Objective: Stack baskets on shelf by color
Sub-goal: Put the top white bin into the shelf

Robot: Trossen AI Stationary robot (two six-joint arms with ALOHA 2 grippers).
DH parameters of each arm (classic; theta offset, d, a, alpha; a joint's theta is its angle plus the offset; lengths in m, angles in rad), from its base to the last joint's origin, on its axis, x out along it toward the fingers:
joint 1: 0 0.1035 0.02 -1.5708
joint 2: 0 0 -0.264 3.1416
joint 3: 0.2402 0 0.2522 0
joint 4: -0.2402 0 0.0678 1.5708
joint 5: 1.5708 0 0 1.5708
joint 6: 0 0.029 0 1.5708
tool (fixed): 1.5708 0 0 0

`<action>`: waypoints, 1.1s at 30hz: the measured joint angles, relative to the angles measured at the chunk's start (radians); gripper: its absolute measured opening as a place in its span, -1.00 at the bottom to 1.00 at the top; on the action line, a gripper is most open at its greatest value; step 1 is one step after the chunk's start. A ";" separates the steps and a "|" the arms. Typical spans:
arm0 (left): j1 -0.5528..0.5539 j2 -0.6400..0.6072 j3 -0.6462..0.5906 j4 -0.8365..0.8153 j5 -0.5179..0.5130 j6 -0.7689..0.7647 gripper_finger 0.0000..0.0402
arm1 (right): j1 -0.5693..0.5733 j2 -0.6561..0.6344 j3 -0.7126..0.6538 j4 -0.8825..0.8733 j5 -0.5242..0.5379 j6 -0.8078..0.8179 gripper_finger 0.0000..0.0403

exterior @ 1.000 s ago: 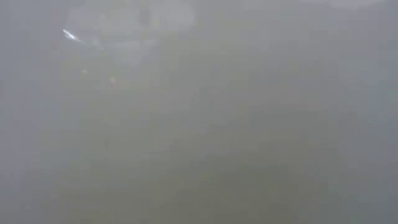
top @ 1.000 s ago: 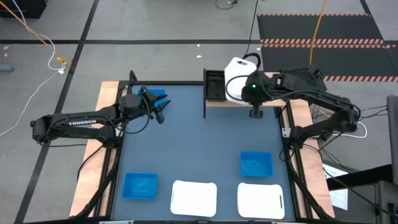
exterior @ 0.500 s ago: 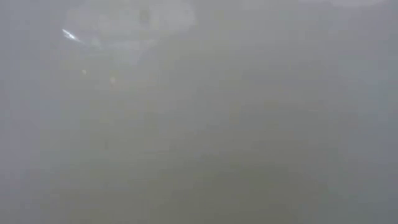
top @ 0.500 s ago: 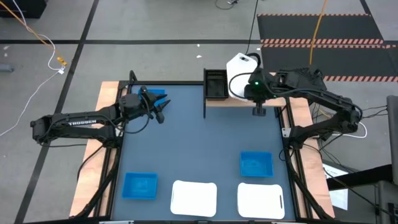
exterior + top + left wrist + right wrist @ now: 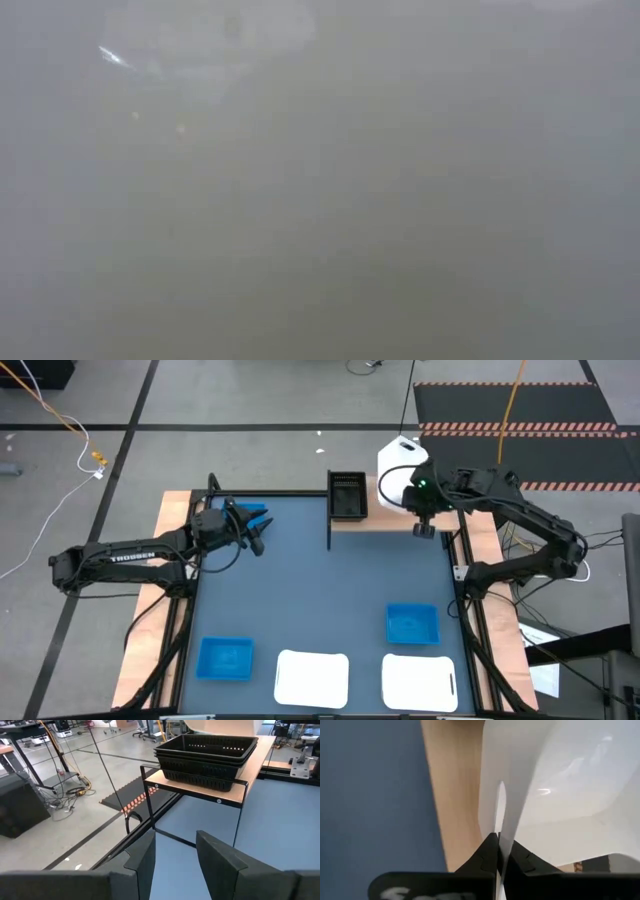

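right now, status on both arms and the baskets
Right gripper shut on white basket, over the shelf beside the black basket. Left gripper open, empty, far left. Two white, two blue baskets on the table; a third blue behind the left gripper. Nothing blocking.

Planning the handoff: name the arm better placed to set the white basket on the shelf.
Right. The right gripper is shut on the white basket, holding it over the shelf beside the black basket. The left gripper hangs open at the table's far-left side.
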 joint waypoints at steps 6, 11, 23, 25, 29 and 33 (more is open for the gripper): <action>0.000 0.000 0.000 0.000 0.000 0.003 -0.28 | -0.008 0.063 0.000 0.028 -0.011 0.052 -1.00; 0.000 0.000 0.000 0.001 0.000 0.005 -0.28 | -0.008 0.123 0.002 0.006 -0.008 0.060 -1.00; 0.000 0.000 0.000 0.005 -0.010 0.013 -0.28 | -0.005 0.139 0.003 0.008 -0.058 0.090 -0.97; 0.000 0.000 0.000 0.010 -0.010 0.014 -0.28 | -0.005 0.123 0.002 0.006 -0.061 0.090 -0.97; 0.000 0.000 0.000 0.034 -0.010 0.015 -0.28 | -0.005 0.099 0.002 0.003 -0.067 0.093 -0.97; 0.000 0.000 0.000 0.039 -0.010 0.014 -0.28 | 0.000 0.091 0.001 -0.009 -0.069 0.118 -0.96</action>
